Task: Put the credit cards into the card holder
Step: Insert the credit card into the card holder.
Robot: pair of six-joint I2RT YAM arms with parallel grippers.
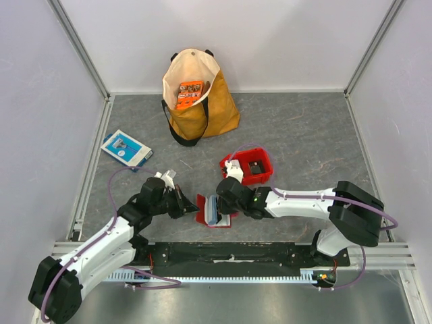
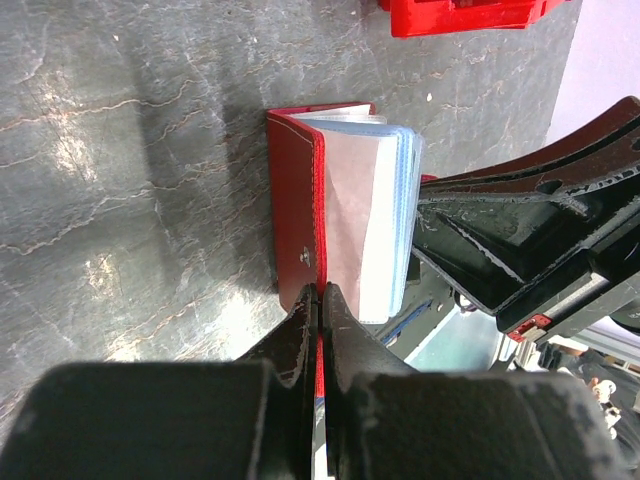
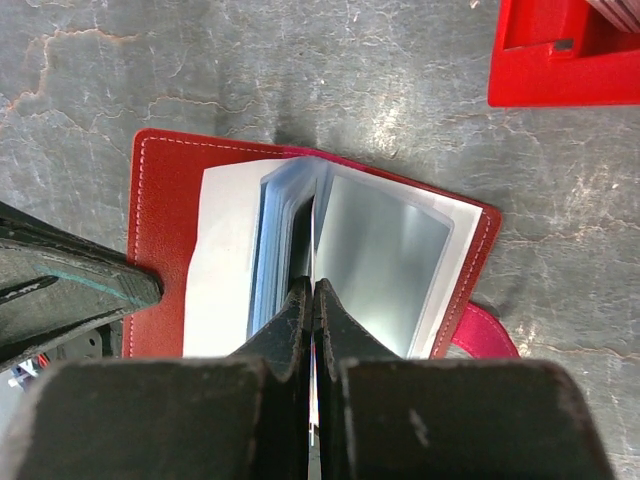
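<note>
The red card holder (image 1: 212,210) lies open on the table between my grippers, its clear and grey inner pockets fanned up. My left gripper (image 2: 320,292) is shut on the edge of its red cover (image 2: 295,200) and also shows in the top view (image 1: 191,204). My right gripper (image 3: 314,287) is shut on a thin credit card (image 3: 313,238), seen edge-on. The card's far end stands between the pocket leaves (image 3: 385,255). The right gripper sits over the holder in the top view (image 1: 225,197). The left finger (image 3: 70,290) rests on the cover's left flap.
A red plastic bin (image 1: 264,177) stands just behind the holder with a dark flat item (image 1: 255,167) inside. A tan tote bag (image 1: 202,115) holding an orange packet (image 1: 190,93) stands at the back. A blue-and-white flat box (image 1: 125,148) lies far left.
</note>
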